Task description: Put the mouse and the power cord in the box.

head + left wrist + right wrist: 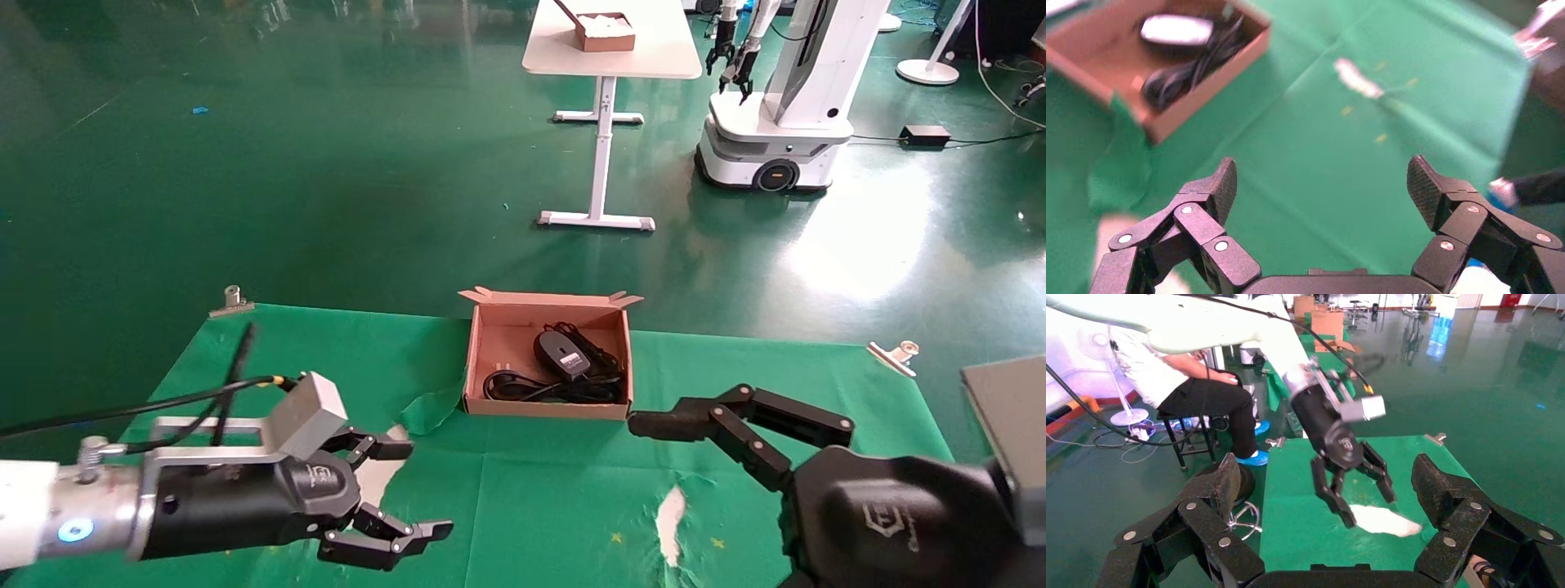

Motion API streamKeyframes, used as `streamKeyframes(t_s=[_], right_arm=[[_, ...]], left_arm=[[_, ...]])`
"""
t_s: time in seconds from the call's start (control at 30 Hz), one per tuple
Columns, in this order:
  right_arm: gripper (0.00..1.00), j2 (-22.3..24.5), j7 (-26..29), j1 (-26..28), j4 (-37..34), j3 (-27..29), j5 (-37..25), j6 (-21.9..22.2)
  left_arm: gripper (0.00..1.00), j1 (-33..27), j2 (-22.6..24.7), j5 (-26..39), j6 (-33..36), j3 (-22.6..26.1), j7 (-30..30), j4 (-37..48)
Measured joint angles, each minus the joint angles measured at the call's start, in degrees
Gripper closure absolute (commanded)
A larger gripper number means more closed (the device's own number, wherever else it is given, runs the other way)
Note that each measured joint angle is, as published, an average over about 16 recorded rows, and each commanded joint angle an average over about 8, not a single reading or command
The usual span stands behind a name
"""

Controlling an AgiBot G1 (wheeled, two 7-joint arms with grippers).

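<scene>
The box (546, 406) was found on the green cloth (539, 506) at the far middle of the table, its small flaps raised along the rim. Inside it, the mouse (561, 353) was seen lying on top of the power cord (539, 385), whose coils were spread across the near part of the floor of the box. In the left wrist view the box (1199, 95) was shown with the mouse (1176, 29) and the dark cable (1184, 73) within it, though blurred.

The left gripper (409, 490) was held low over the near left part of the cloth, well apart from the box. Its fingers (1217, 187) were spread wide, and nothing was held between them or touched by them; only bare cloth was seen in the gap.

The right gripper (654, 425) was held near the front right corner of the box, one fingertip appearing just beside the box wall in the head view; whether contact was made could not be told. Its fingers (1220, 487) were likewise spread wide, with nothing gripped. The left gripper (1358, 490) was seen through that gap, farther off.

A white tear (672, 516) was visible in the cloth near the front.
</scene>
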Motion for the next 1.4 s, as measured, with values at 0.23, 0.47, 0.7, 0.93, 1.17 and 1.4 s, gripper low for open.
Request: streamKeyframes(t_s=[0.23, 0.47, 0.7, 0.93, 1.17, 1.4], right_arm=[[0.00, 0.0, 0.0, 0.0, 0.0, 0.0, 0.0, 0.0], [0.00, 0.0, 0.0, 0.0, 0.0, -0.1, 0.1, 0.0], [0.00, 0.1, 0.0, 0.0, 0.0, 0.0, 0.1, 0.0], [0.00, 0.1, 0.0, -0.1, 0.0, 0.0, 0.1, 0.0], [0.00, 0.1, 0.0, 0.0, 0.0, -0.1, 0.1, 0.0], [0.00, 0.1, 0.0, 0.0, 0.0, -0.1, 0.1, 0.0]], left_arm=[[0.00, 4.3, -2.6, -10.5, 6.2, -7.7, 6.4, -2.5], [0.00, 8.5, -5.1, -20.6, 12.2, -15.1, 12.6, -5.0], [0.00, 11.5, -7.0, -28.3, 16.7, -20.7, 16.9, -6.8], [0.00, 12.6, -7.6, -30.9, 18.1, -22.5, 18.2, -7.4], [0.00, 12.3, -7.4, -30.1, 17.7, -22.0, 17.9, -7.2], [0.00, 12.0, -7.2, -29.3, 17.3, -21.4, 17.6, -7.0]])
